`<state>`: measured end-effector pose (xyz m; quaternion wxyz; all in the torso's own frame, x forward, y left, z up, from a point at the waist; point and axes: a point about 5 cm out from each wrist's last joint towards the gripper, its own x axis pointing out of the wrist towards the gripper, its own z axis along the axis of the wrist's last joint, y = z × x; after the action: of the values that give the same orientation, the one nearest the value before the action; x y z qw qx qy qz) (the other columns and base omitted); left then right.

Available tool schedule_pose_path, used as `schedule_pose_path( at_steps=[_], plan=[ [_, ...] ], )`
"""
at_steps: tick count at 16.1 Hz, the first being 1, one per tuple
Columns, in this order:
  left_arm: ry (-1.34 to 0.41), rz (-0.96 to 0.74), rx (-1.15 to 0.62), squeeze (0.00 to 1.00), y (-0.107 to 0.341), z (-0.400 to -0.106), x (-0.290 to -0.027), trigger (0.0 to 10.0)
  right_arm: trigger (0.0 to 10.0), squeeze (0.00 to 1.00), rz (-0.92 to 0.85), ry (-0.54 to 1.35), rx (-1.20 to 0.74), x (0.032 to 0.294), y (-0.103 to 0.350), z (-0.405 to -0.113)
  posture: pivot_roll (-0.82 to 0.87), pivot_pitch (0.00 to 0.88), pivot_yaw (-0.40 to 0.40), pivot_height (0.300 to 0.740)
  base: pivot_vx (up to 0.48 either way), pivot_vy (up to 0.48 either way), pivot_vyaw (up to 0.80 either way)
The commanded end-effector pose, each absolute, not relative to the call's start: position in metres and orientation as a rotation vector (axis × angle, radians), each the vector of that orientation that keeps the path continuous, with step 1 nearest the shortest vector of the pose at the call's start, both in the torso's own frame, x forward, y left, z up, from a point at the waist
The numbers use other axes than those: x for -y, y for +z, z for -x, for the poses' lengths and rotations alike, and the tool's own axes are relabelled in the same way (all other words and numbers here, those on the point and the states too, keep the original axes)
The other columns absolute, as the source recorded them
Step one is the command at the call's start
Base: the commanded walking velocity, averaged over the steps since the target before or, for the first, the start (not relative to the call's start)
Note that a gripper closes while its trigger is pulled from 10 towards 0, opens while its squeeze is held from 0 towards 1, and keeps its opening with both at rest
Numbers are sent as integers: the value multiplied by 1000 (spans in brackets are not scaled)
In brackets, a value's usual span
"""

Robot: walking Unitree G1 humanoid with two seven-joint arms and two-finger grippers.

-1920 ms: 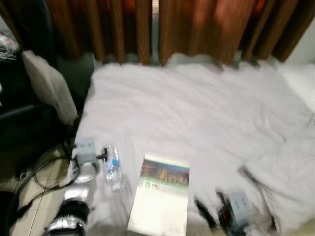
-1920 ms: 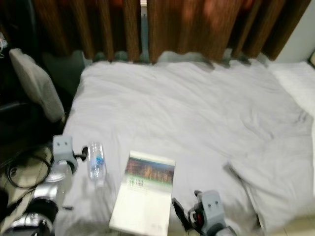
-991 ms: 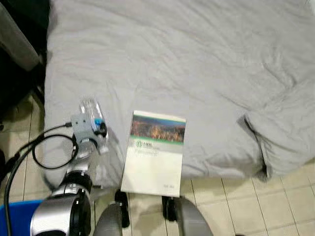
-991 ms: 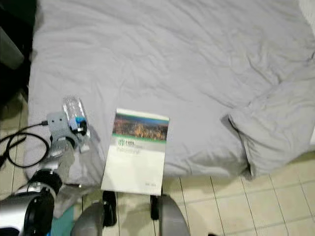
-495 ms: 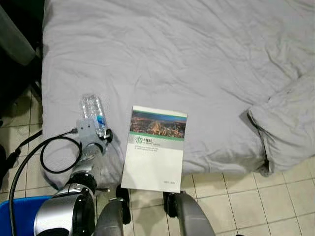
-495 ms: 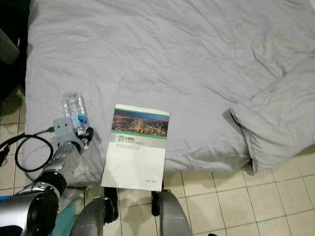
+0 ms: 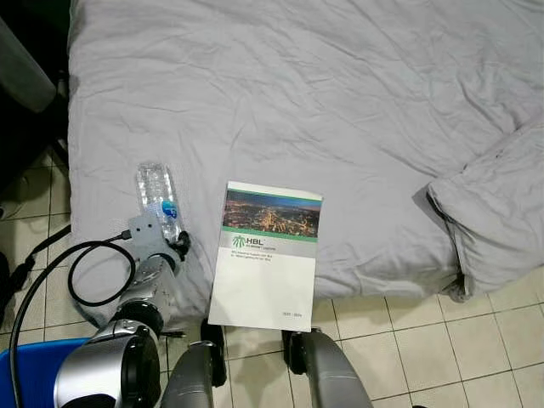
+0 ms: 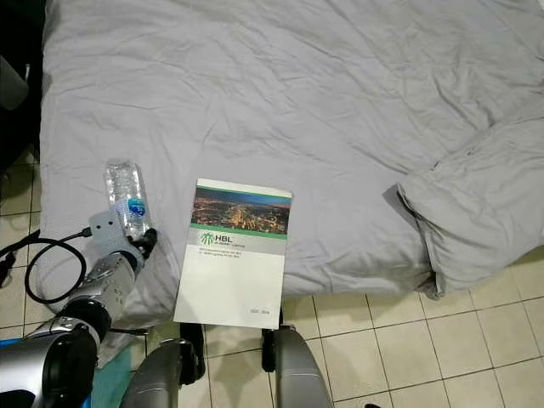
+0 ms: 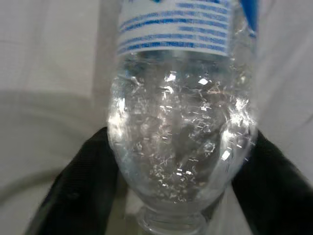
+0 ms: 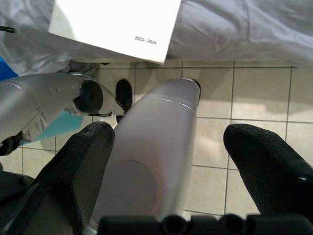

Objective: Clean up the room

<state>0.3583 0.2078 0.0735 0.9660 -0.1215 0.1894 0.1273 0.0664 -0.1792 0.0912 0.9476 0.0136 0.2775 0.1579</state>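
Bottle pickup off the bed: where to grab and how it'll behave

The left gripper (image 9: 171,205) is spread wide with the clear plastic bottle (image 7: 156,197) sitting right between its two black fingers (image 9: 73,191), neck end closest to the wrist and the blue label further out. The pads look like they're just alongside the shoulders of the bottle, not squeezing yet. From the head camera, the bottle lies flat near the left edge of the bed (image 7: 280,102), directly ahead of that gripper, with the booklet (image 7: 268,255) off to the gripper's right, close but not touching.

Handling-wise, my guess is it's empty or close to it, so light, thin-walled and crinkly. It'll dent if pinched hard and the smooth round sides could squirt out of the pads. It's also on a soft sheet, so pressing down just sinks it. I'd close gently across the shoulder just past the neck, where the plastic is stiffer than mid-body.

The right gripper (image 10: 168,142) hangs down by the robot's leg over the tiled floor (image 10: 254,98), fingers well apart, holding nothing. A black cable (image 7: 93,272) loops beside the left arm, worth not snagging
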Motion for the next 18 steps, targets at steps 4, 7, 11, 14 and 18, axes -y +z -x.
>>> schedule_pose_path(
  at_steps=[4, 7, 11, 14, 18],
  plan=[
    [280, 208, -432, 0, 59, -346, -219, 0, 10000, 0, -48, 291, -606, 182, 82, -67, -339, 569, -51, 740, 0, 0, 0],
    [269, 202, -402, 0, 63, -348, -222, 0, 10000, 0, -49, 291, -591, 181, 78, -74, -326, 544, -38, 740, 0, 0, 0],
    [210, 189, -301, 0, 75, -352, -229, 0, 10000, 0, -68, 257, -539, 183, 66, -103, -259, 440, 11, 740, 0, 0, 0],
    [190, 186, -281, 0, 74, -351, -227, 0, 10000, 0, -79, 244, -525, 184, 59, -116, -225, 385, 31, 740, 0, 0, 0],
    [163, 163, -159, 0, 76, -337, -227, 0, 10000, 0, -129, 195, -464, 187, 51, -152, -139, 263, 63, 740, 0, 0, 0]
  ],
)
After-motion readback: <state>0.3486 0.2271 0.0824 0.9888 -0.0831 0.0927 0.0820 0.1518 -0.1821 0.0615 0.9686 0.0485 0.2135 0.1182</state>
